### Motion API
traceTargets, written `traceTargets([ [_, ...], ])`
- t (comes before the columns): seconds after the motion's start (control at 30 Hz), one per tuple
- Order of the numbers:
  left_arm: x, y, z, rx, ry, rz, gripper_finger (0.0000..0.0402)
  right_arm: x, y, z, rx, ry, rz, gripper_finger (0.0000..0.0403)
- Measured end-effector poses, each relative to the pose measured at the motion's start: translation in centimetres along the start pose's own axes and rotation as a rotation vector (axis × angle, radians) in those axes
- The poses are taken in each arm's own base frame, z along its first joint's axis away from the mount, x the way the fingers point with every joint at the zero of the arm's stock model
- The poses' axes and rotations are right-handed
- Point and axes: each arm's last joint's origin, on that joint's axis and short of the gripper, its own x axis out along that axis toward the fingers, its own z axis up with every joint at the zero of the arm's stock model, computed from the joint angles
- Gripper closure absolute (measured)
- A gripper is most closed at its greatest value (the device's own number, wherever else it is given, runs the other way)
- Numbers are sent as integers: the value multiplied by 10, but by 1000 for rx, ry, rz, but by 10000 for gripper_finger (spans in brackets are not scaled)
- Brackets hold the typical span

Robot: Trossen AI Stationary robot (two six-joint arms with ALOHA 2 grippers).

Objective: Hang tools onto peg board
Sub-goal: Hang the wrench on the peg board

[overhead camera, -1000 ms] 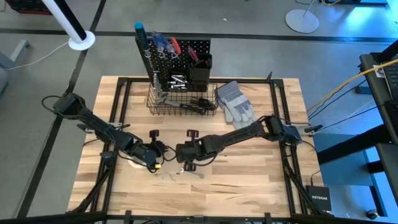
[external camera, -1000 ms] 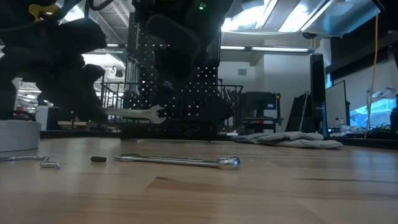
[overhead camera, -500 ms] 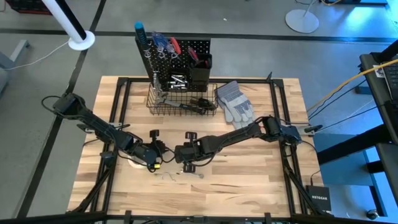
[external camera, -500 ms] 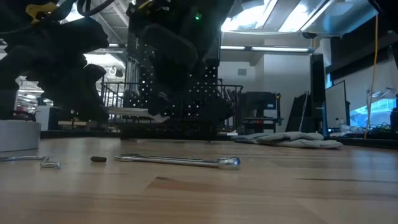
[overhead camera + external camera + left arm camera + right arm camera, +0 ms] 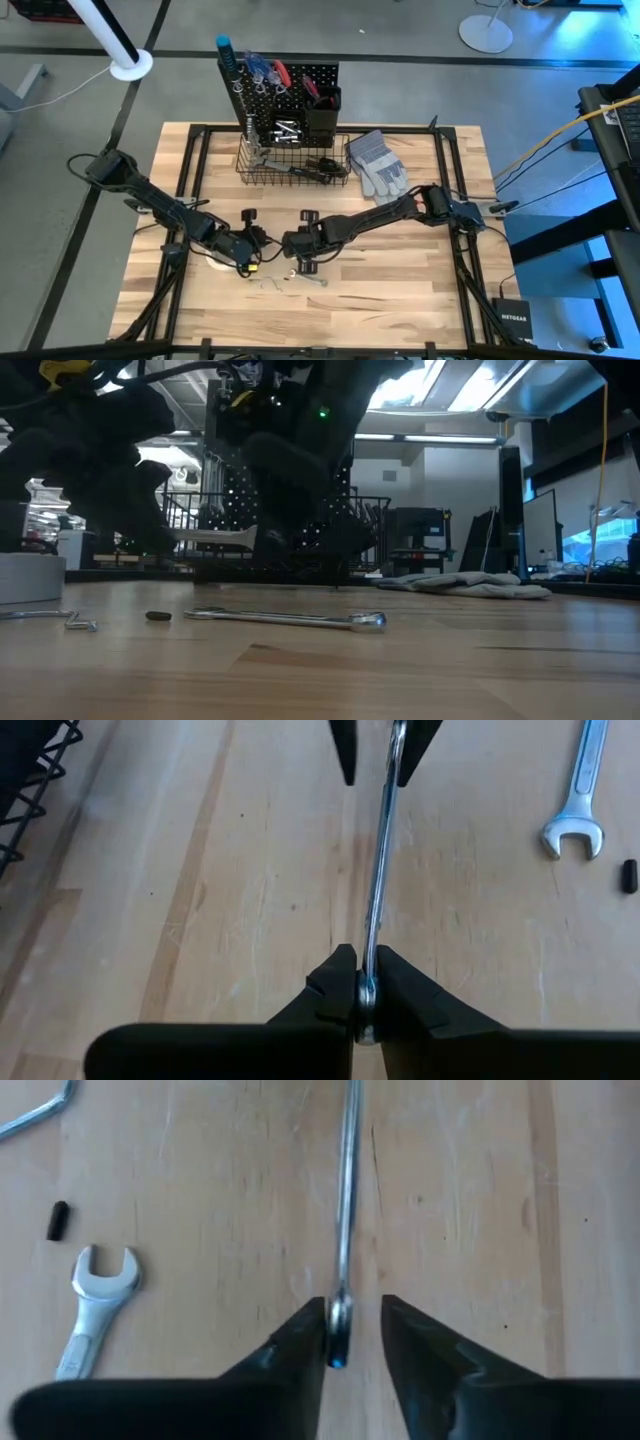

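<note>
Left end effector (image 5: pixel 358 988) clamped on wrench (image 5: pixel 380 870), right end effector (image 5: pixel 350 1342) parted around its far end, wrench tips visible

Between the two arms the passage is blocked by a silver wrench (image 5: pixel 378 870) spanning from the left gripper (image 5: pixel 358 982) to the right gripper (image 5: pixel 345 1330), while another wrench (image 5: pixel 285 618) and small loose parts (image 5: pixel 158 616) occupy the near tabletop (image 5: pixel 400 300), bare elsewhere.
</note>
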Motion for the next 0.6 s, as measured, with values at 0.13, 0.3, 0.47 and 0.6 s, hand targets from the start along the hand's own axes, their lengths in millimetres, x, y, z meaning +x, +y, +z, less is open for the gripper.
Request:
traceTargets([
  [0.13, 0, 0, 0, -2, -4, 1, 385, -3, 0, 4, -1, -17, 5, 336],
  [0.3, 0, 0, 1, -4, -2, 2, 382, -3, 0, 5, -11, -22, 9, 378],
  [0.47, 0, 0, 1, -8, -2, 0, 343, -3, 0, 5, -18, -25, -13, 386],
  [0.6, -2, 2, 1, 2, 24, 7, 308, -3, 0, 5, -18, -27, -21, 380],
])
